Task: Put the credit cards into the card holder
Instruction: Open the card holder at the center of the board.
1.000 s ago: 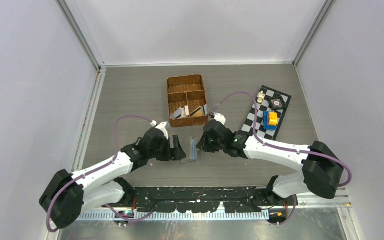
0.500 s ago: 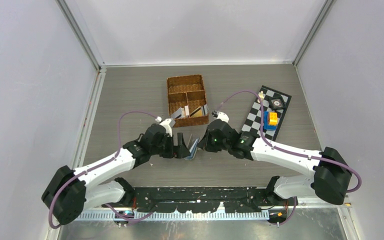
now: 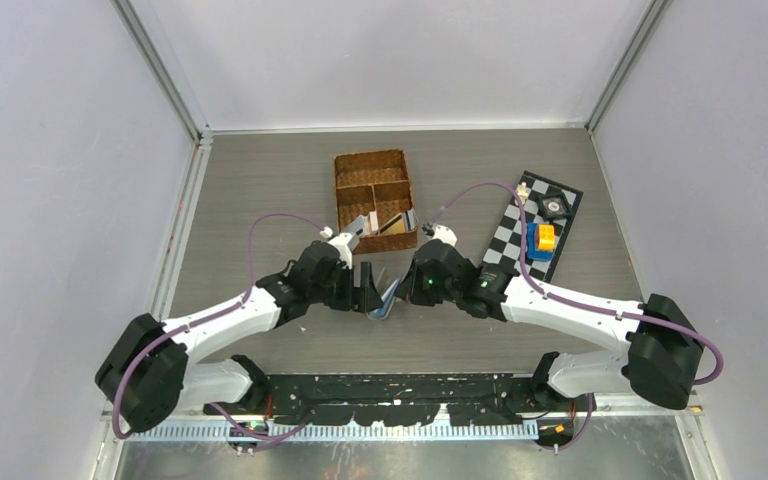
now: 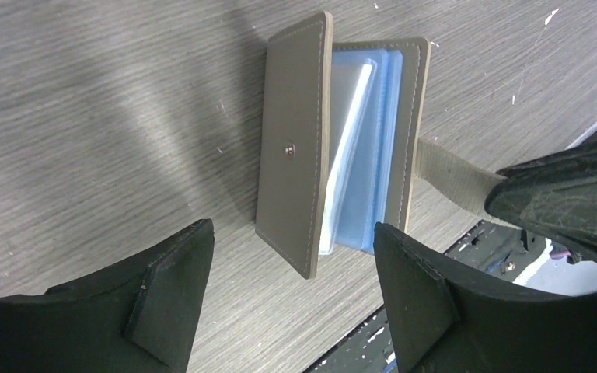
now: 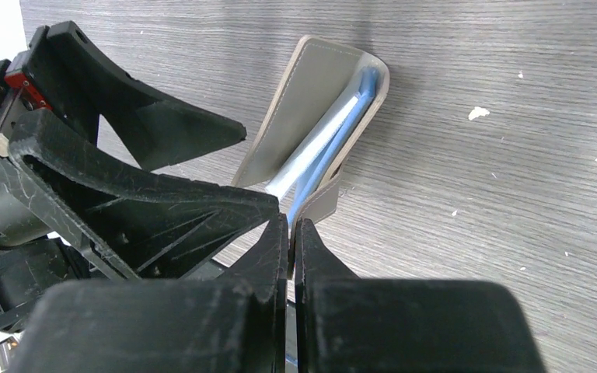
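Note:
The grey-olive card holder [image 3: 388,297] stands half open on the table between my two grippers, its light-blue sleeves [image 4: 365,148] showing. My right gripper [image 5: 291,233] is shut on its snap tab [image 4: 451,175] and holds that side up. My left gripper [image 4: 291,256] is open, its fingers [image 5: 163,124] on either side of the holder's near cover [image 4: 295,148] without touching it. Two credit cards [image 3: 362,224] with dark stripes lean in the near compartment of the wicker basket [image 3: 371,158], beyond both grippers.
A checkered mat [image 3: 532,232] with a yellow-and-blue block and small pieces lies at the right. The arms' black base rail [image 3: 400,390] runs along the near edge. Grey walls enclose the table on three sides.
The right gripper has tilted the card holder so it fans open. The left gripper has moved right and forward, closer to the holder.

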Controlling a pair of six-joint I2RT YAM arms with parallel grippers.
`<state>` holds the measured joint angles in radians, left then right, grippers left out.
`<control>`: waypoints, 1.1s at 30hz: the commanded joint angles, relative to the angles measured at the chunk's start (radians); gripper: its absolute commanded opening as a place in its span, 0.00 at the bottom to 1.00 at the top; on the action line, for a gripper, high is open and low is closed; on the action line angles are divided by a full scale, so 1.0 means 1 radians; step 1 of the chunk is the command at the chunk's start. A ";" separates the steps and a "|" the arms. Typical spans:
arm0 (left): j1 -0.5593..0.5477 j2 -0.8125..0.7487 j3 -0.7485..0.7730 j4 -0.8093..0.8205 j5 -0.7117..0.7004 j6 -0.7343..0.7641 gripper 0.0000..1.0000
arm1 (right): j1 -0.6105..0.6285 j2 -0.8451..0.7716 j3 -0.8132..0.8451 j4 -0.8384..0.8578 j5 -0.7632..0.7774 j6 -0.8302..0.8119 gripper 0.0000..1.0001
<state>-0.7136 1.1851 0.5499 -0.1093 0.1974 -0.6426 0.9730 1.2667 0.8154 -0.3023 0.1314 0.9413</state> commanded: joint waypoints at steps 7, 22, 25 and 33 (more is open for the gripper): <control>-0.005 0.076 0.073 -0.008 -0.047 0.105 0.74 | 0.009 0.002 0.008 0.018 -0.004 -0.005 0.00; -0.060 0.194 0.121 0.012 -0.076 0.166 0.76 | 0.009 0.009 -0.003 -0.008 0.022 -0.009 0.00; -0.079 0.203 0.128 0.010 -0.093 0.183 0.76 | 0.009 0.013 -0.003 -0.015 0.029 -0.014 0.01; -0.121 0.195 0.138 -0.029 -0.251 0.195 0.72 | 0.009 0.024 -0.011 -0.034 0.056 -0.020 0.01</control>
<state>-0.8204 1.3853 0.6506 -0.1272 0.0696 -0.4625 0.9752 1.2839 0.8112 -0.3317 0.1436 0.9367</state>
